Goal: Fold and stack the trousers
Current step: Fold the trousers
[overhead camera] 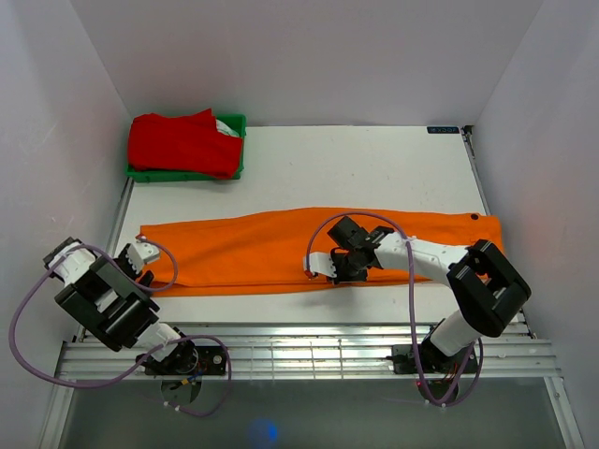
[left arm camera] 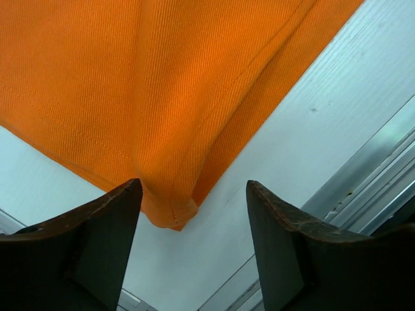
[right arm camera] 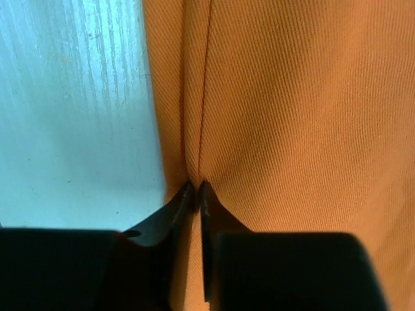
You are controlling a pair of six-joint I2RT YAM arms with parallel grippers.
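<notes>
The orange trousers [overhead camera: 281, 248] lie flat across the table, folded lengthwise, with the waistband and its dark button [overhead camera: 474, 217] at the right. My right gripper [overhead camera: 329, 271] is at the middle of their near edge. In the right wrist view it [right arm camera: 196, 188] is shut on a raised ridge of the orange cloth [right arm camera: 292, 97] beside a seam. My left gripper [overhead camera: 140, 257] is at the leg ends on the left. It [left arm camera: 193, 188] is open, with the hem corner [left arm camera: 170, 214] lying on the table just ahead between its fingers, untouched.
A green bin [overhead camera: 234, 126] with a red garment [overhead camera: 182, 142] stands at the back left of the white table [overhead camera: 374, 168]. Metal rails [overhead camera: 309, 346] run along the near edge. White walls close in on both sides and behind.
</notes>
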